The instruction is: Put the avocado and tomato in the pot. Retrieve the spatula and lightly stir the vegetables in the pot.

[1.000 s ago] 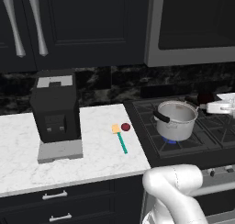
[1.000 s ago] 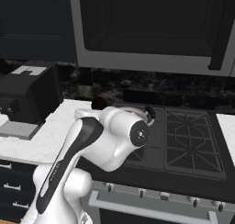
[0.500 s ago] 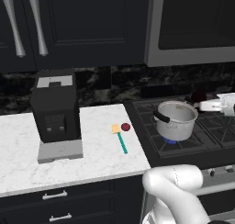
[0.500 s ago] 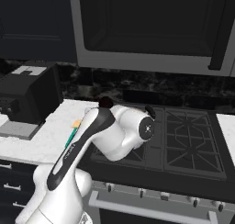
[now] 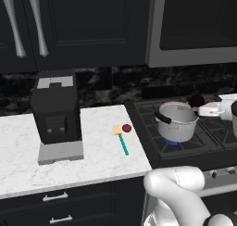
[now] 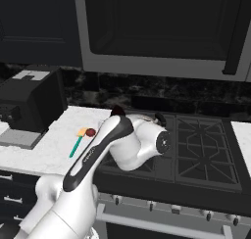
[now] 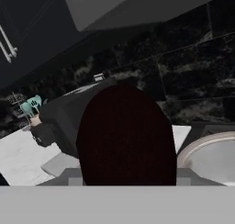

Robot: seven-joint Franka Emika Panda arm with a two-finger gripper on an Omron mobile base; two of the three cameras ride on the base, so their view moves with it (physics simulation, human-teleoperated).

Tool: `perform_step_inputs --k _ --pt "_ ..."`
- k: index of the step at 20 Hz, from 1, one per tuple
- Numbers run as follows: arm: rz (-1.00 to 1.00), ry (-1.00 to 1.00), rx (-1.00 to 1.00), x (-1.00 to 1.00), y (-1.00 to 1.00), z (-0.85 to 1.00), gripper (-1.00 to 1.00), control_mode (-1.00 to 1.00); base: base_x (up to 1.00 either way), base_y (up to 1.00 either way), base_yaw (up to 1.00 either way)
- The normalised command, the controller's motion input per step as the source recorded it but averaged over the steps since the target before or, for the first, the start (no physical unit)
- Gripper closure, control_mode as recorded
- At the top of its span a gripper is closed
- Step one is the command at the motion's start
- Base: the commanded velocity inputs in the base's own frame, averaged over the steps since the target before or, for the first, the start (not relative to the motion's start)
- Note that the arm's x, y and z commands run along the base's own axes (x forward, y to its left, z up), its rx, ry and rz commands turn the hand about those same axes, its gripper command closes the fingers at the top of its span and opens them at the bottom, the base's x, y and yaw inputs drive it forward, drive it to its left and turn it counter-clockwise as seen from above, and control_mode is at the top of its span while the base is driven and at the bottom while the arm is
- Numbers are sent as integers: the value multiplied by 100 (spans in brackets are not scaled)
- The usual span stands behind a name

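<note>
On the white counter (image 5: 97, 167), toward its left end, a black coffee machine (image 5: 55, 107) is seen. Near the counter's right edge the spatula (image 5: 121, 141) is laid flat, its yellow head toward the back wall, and the tomato (image 5: 126, 128) is found just beside that head. On the stove's (image 5: 215, 134) front left burner the pot (image 5: 177, 123) is set upright. Above the pot's rear right rim the gripper (image 5: 199, 103) is held, clamped on a dark oval object (image 5: 196, 99), whose kind cannot be told.
</note>
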Motion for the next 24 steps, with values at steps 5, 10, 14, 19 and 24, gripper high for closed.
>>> perform_step_inputs --k 5,10,14,19,24 --pt "0 0 0 33 0 -7 100 -100 0 0 0" --pt "0 0 0 16 0 0 100 -100 0 0 0" --pt "0 0 -1 11 0 -8 100 -100 0 0 0" --pt "0 0 -6 5 0 -24 100 -100 0 0 0" --pt "0 0 -10 3 0 -34 100 -100 0 0 0"
